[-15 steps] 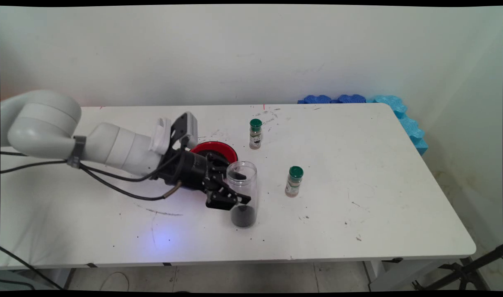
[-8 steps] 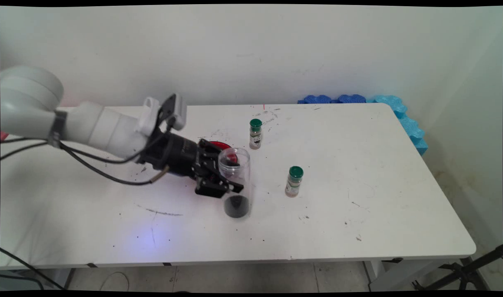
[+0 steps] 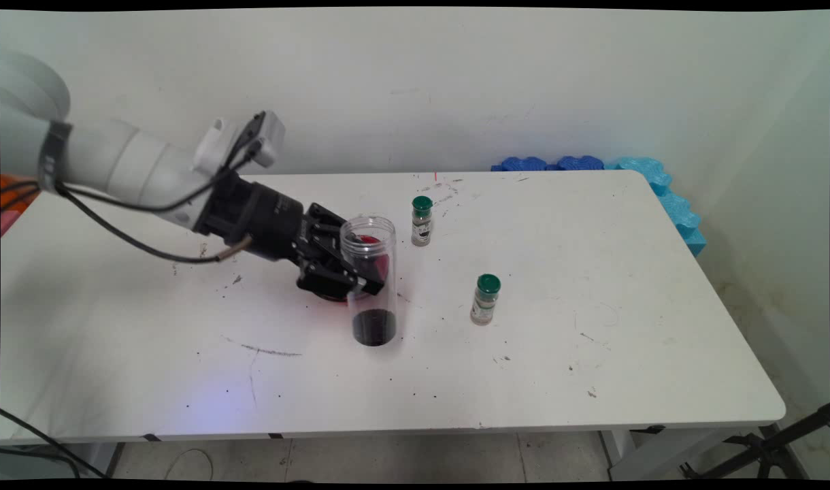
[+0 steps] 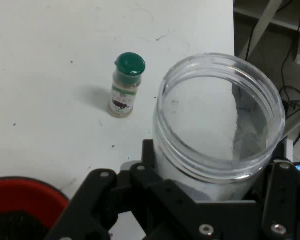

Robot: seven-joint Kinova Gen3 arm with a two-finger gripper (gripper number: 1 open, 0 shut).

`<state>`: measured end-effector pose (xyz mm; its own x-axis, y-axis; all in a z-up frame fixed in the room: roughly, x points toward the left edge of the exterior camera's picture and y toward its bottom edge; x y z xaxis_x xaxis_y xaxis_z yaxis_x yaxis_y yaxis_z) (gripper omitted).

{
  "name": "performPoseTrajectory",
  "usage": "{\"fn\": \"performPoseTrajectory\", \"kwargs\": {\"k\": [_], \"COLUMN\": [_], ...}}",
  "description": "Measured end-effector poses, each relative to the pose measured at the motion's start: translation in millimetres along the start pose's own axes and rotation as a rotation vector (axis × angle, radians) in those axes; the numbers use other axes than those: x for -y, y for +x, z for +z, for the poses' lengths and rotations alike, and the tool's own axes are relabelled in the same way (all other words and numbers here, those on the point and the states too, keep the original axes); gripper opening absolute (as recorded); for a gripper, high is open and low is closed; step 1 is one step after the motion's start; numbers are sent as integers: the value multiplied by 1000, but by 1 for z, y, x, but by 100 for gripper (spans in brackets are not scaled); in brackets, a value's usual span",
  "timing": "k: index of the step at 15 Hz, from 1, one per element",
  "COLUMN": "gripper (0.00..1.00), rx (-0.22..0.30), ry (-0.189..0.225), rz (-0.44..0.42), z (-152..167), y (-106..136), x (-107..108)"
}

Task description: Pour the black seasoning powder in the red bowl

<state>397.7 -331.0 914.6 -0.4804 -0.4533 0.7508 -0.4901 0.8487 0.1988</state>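
My gripper [image 3: 362, 270] is shut on a clear, open-topped plastic jar [image 3: 372, 289] with a dark powder at its bottom. I hold the jar upright, well above the table. In the hand view the jar's open mouth [image 4: 217, 120] fills the right side, with my gripper [image 4: 212, 177] clamped round its wall. Behind and under the hand lies a red bowl [image 3: 372, 242], mostly hidden; the hand view shows it [image 4: 27, 192] holding dark powder. A green-capped spice bottle [image 3: 422, 221] stands just beyond the jar.
A second green-capped spice bottle [image 3: 485, 299] stands to the right of the jar, also seen in the hand view as a spice bottle [image 4: 125, 92]. Blue foam pieces [image 3: 667, 190] line the table's [image 3: 592, 381] far right corner. Dark specks and marks dot the tabletop.
The arm has moved up, lifting the jar higher beside the red bowl. The spice bottles have not moved.
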Motion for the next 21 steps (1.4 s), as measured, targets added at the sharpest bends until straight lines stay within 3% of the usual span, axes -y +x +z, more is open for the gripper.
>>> {"fn": "performPoseTrajectory", "kwargs": {"k": [7,14,21], "gripper": [0,0,0], "rx": [25,78,75], "ry": [-4,18,0], "rz": [-163,-387,-717], "z": [-27,-37,-37], "y": [17,19,18], "x": [20,43,60]}}
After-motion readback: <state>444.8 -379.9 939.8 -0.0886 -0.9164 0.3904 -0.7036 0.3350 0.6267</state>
